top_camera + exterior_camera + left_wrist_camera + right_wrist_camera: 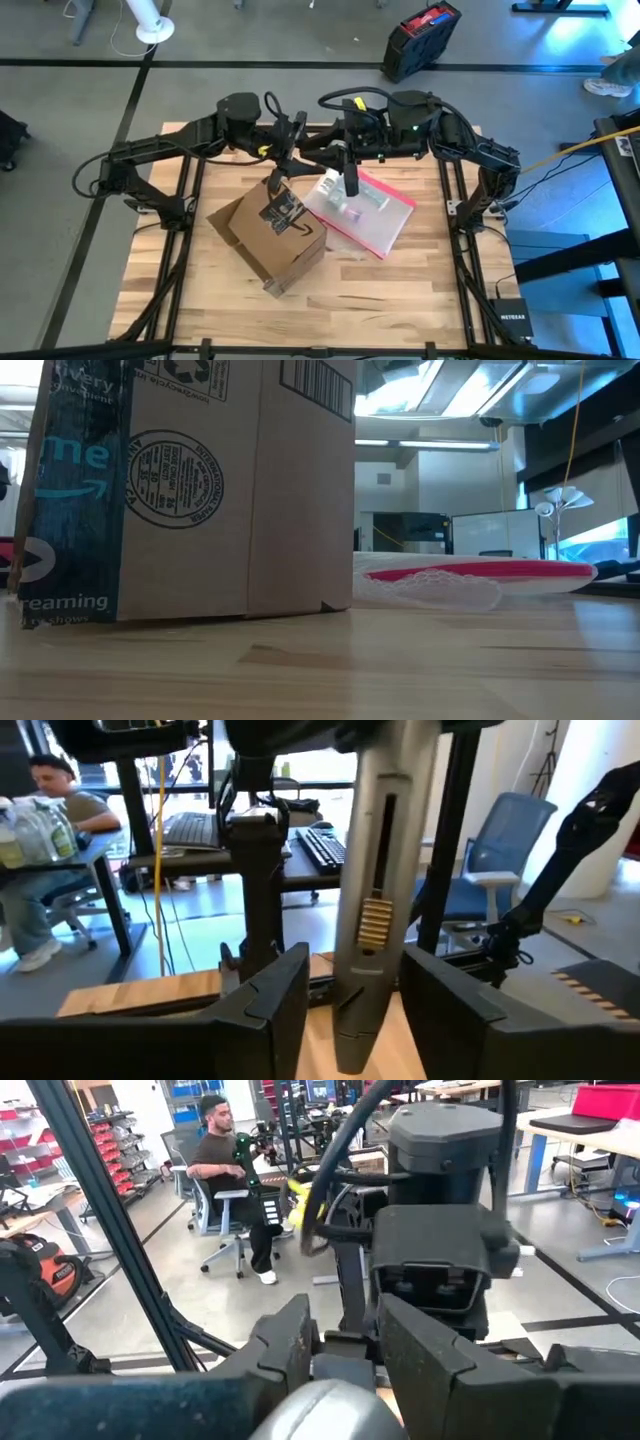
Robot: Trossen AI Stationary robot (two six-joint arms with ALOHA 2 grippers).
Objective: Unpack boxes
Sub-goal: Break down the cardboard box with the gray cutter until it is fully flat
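The cardboard box [268, 238] sits on the wooden table [400, 290], a bit left of the middle. The clear pouch [365, 215] lies just beside it on the right.

Both arms reach in from the left and right sides and meet above the table, over the far side of the box. The right gripper [345, 1330] has its fingers closed in on a grey tool [365, 920], and it looks like it is holding it. The left gripper [355, 960] has its fingers partly open. The tool shows between them, but they are not squeezing it.

What could go wrong? Nothing holds the box down, so a push from the tool could make it slide or tip. The tool could also slip off the box and poke the pouch. If both grippers let go, the tool would fall.

The box is turned slantwise, with one corner pointing to the near edge. It stands upright, and its print reads the right way up. From above it looks almost square, so I cannot tell which side is longer.
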